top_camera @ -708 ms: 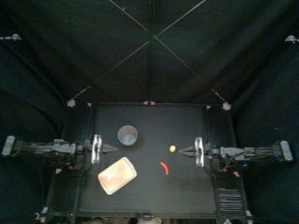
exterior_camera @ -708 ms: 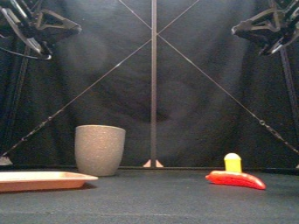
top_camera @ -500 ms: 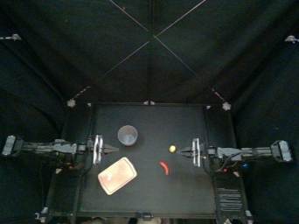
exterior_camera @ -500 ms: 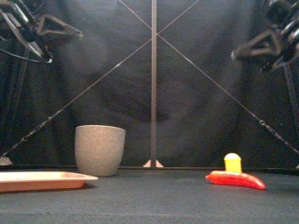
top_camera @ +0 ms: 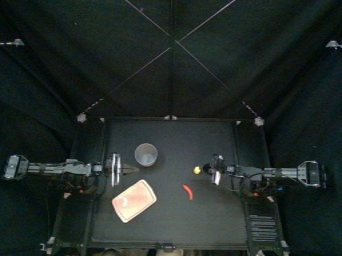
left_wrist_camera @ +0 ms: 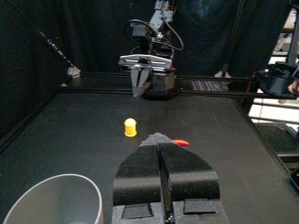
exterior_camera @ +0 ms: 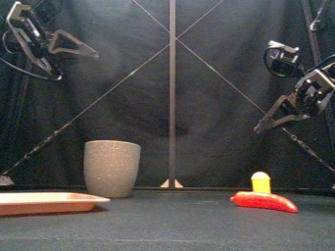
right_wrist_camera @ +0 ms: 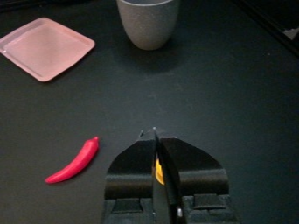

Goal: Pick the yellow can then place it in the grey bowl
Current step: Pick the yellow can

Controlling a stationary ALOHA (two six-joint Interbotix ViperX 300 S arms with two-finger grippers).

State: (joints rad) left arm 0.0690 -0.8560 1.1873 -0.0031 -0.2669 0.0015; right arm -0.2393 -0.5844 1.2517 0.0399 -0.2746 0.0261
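Top view: the yellow can (top_camera: 203,168) is a speck right of centre, nearly under the right gripper (top_camera: 214,170); the grey bowl (top_camera: 146,153) stands to its upper left. Front view: the can stands upright at lower right, behind a red chilli (exterior_camera: 265,201); it looks light, rigid and smooth, so pinch its round sides mid-height. Left wrist view: the left gripper (left_wrist_camera: 159,138) is pressed closed and empty. Right wrist view: the jaws are closed too, hiding all but a yellow sliver of the can.

Upright yellow can (exterior_camera: 261,182), well apart from upright grey bowl (exterior_camera: 112,168)
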